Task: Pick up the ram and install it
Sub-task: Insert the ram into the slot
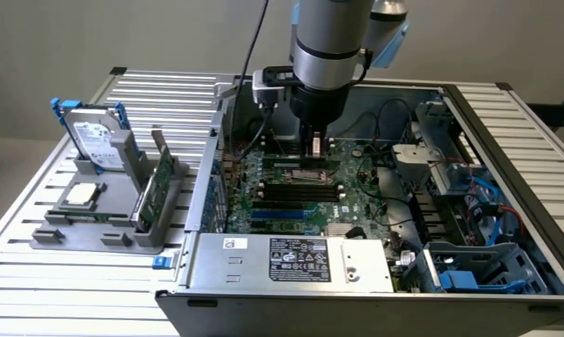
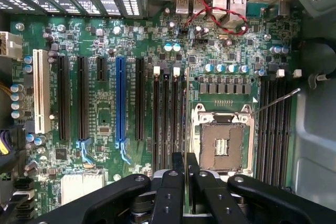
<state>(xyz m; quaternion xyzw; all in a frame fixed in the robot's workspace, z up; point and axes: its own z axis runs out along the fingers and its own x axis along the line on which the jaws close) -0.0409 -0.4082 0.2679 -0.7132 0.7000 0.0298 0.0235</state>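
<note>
The thin green ram stick (image 1: pixel 315 146), clamped in the black gripper (image 2: pixel 185 167), is best squared along a black memory slot (image 2: pixel 165 114) and seated with even pressure.

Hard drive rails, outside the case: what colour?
Blue; the hard drive rails show best in the exterior view.

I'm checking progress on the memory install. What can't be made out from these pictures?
- Any print on the held ram stick: wrist view sees it end-on; exterior view, too small.
- One end of the memory slots: wrist view, covered by the gripper.
- Power supply label text: exterior view, too small.
- Case's near side: exterior view, cut off by the edge.
</note>
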